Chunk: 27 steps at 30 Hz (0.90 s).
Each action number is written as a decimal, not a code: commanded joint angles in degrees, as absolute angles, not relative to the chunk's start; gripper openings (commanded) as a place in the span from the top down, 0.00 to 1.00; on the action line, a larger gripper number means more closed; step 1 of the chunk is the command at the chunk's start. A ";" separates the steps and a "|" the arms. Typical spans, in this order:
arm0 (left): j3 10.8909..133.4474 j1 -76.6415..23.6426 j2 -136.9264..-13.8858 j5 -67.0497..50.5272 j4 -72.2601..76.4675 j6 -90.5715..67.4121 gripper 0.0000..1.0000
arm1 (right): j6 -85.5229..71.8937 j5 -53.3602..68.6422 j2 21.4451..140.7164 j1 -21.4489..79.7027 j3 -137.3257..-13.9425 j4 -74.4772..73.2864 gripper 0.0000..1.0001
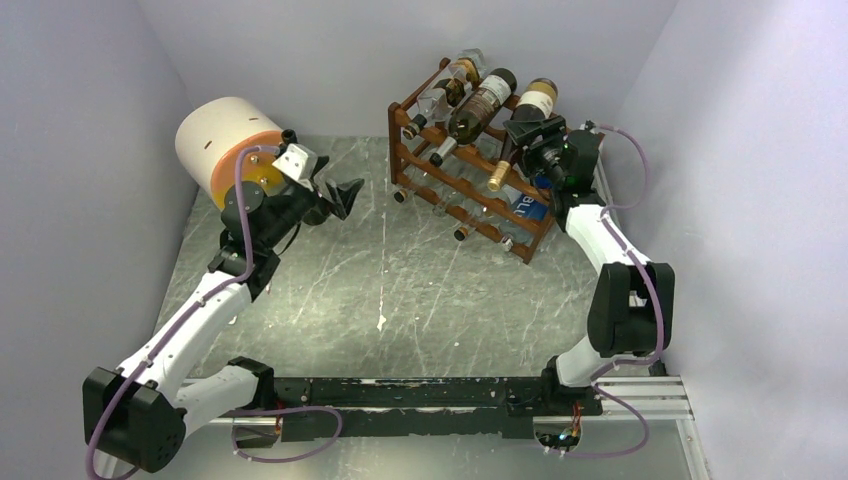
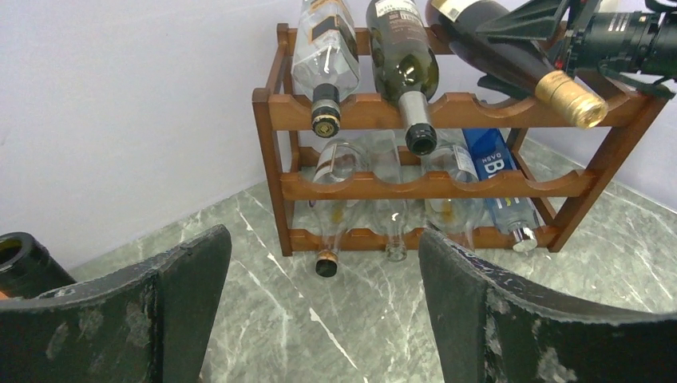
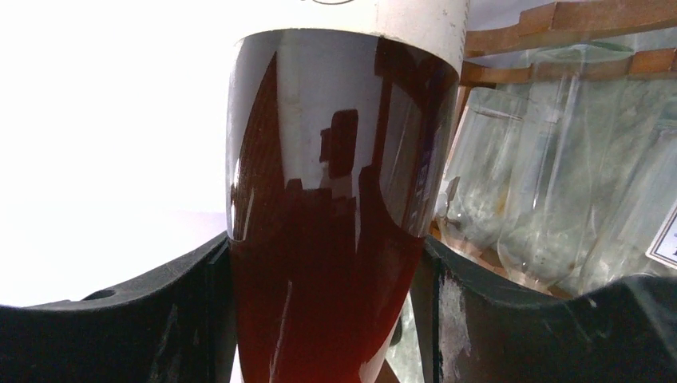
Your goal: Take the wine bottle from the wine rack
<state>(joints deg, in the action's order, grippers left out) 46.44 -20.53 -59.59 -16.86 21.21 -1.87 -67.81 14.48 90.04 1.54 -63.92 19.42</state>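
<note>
The reddish-brown wine rack (image 1: 470, 170) stands at the back right, holding several bottles in tiers; it also shows in the left wrist view (image 2: 447, 185). My right gripper (image 1: 532, 140) is shut on the dark wine bottle (image 1: 520, 125) with a gold foil neck, at the right end of the top tier. In the right wrist view both fingers press the dark red bottle (image 3: 327, 263). In the left wrist view the same bottle (image 2: 527, 68) tilts with its neck forward. My left gripper (image 1: 340, 196) is open and empty, well left of the rack.
A white and orange cylinder (image 1: 225, 145) stands at the back left behind the left arm. A dark bottle mouth (image 2: 20, 259) shows at the left edge of the left wrist view. White walls close in on three sides. A blue-labelled bottle (image 2: 495, 171) lies in the lower tier.
</note>
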 commanded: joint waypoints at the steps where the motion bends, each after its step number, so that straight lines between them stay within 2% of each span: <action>1: 45.95 -21.90 -59.95 -15.99 22.37 -0.56 0.09 | -68.77 15.73 84.01 -1.00 -65.89 33.87 1.00; 27: 45.53 -25.88 -61.17 -15.27 21.94 1.82 0.08 | -71.72 19.23 80.05 -3.33 -66.50 43.59 1.00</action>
